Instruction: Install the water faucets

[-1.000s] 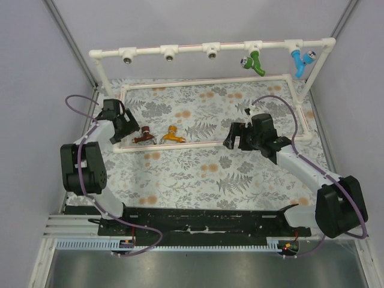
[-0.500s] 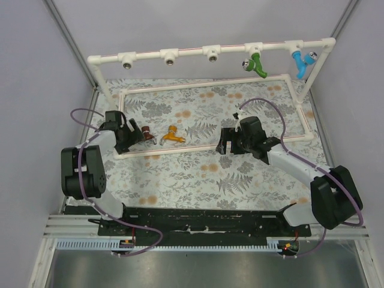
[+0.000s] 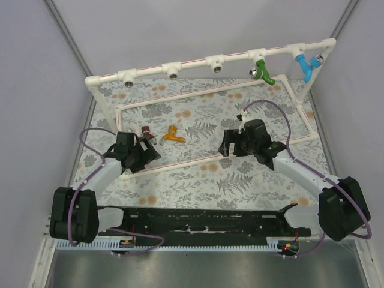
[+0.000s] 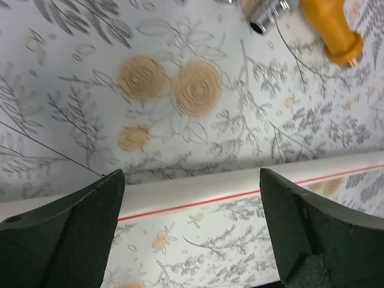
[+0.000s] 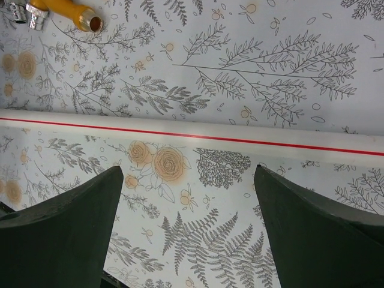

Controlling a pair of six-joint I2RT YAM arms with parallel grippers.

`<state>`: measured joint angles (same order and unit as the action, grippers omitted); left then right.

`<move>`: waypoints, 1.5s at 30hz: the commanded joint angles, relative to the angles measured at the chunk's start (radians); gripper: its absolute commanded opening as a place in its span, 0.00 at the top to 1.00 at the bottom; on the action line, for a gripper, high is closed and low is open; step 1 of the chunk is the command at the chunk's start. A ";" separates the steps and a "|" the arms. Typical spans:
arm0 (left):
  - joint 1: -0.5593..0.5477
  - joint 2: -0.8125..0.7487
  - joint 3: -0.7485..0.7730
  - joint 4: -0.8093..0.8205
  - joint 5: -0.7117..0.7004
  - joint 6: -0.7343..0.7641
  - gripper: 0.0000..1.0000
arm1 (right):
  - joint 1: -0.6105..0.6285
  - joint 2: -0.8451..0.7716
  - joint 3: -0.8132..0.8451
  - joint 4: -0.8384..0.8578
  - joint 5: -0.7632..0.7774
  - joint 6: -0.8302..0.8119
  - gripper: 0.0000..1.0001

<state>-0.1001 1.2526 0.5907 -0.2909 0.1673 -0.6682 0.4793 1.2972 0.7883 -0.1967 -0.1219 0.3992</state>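
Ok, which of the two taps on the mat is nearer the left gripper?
The dark reddish-brown tap, beyond the left gripper; the orange-yellow tap lies farther right.

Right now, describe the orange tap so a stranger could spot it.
On the flowered table lies a white pipe frame. Two taps lie inside its left end. The orange tap sits nearer the middle; the brown tap beside it is dark.

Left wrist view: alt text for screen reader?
Open left end effector hovers over a white pipe with a red stripe, lying on a floral mat. An orange-yellow faucet and a silvery metal fitting sit at the top edge.
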 commanded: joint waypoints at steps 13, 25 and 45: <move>-0.233 0.150 0.303 0.090 -0.250 0.251 0.16 | 0.036 -0.079 -0.078 0.048 0.034 -0.008 0.07; -0.233 0.588 0.609 0.125 -0.172 0.274 0.13 | 0.073 -0.144 -0.103 -0.010 0.085 -0.002 0.09; -0.378 0.122 0.115 0.365 -0.118 -0.225 0.13 | 0.235 0.008 0.031 -0.049 0.246 -0.075 0.19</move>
<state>-0.4980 1.5406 0.7410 0.0536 0.1913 -0.8703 0.6533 1.2507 0.7273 -0.2581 0.0616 0.3721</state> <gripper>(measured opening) 0.864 0.832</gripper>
